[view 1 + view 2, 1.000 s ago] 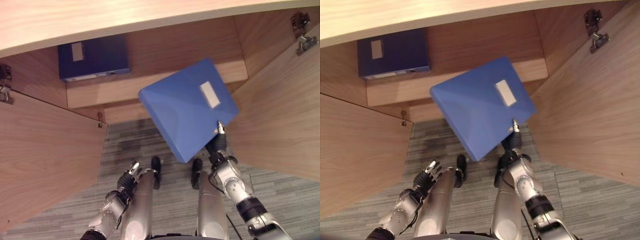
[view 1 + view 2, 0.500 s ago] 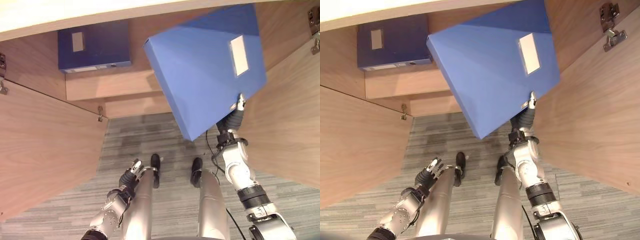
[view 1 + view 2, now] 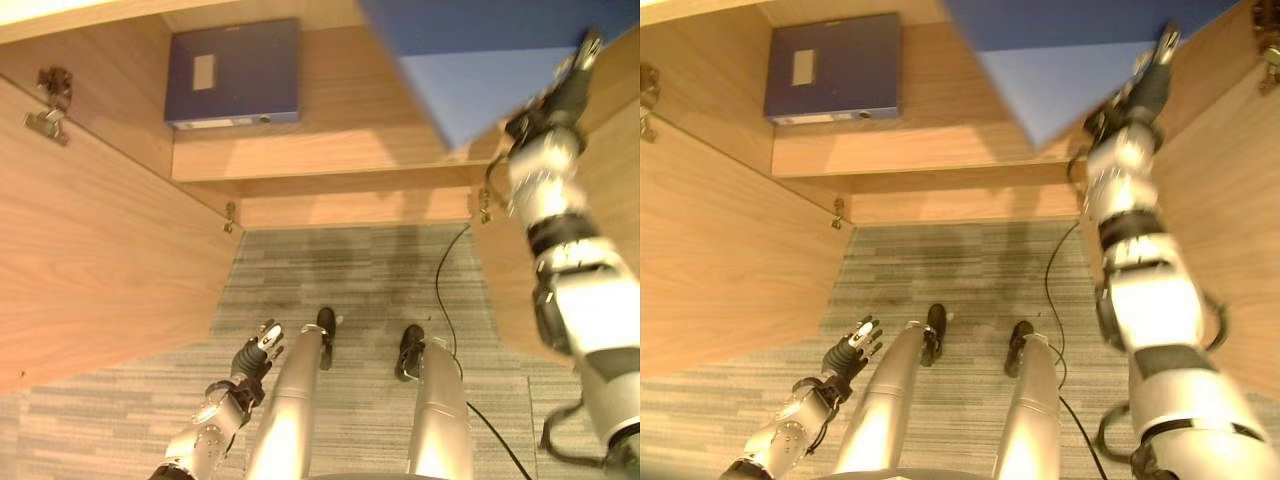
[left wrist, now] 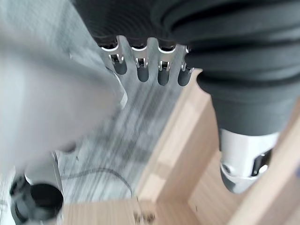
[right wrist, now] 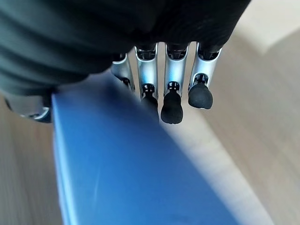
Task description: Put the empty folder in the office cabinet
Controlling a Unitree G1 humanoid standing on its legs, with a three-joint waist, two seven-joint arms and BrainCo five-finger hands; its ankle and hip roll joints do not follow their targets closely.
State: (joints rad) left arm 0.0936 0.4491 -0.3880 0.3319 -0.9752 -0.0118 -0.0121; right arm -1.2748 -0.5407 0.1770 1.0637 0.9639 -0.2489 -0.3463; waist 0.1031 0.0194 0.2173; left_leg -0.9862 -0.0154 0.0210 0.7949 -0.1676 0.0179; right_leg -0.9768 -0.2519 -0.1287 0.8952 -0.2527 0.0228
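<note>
**Folder raised toward cabinet shelf**

Left hand (image 3: 252, 362) hangs low, fingers relaxed. A dark navy binder (image 3: 235, 73) lies on the wooden shelf (image 3: 330, 150). The bright blue rigid folder (image 3: 480, 60), probably light and slippery, sits pinched at its corner in the right hand (image 3: 565, 90).

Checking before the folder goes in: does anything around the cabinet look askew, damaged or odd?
Nothing looks damaged. The blue folder is tilted, one corner low, held by the right hand in front of the open cabinet. A dark folder lies flat on the shelf. The left hand hangs low, holding nothing.
</note>
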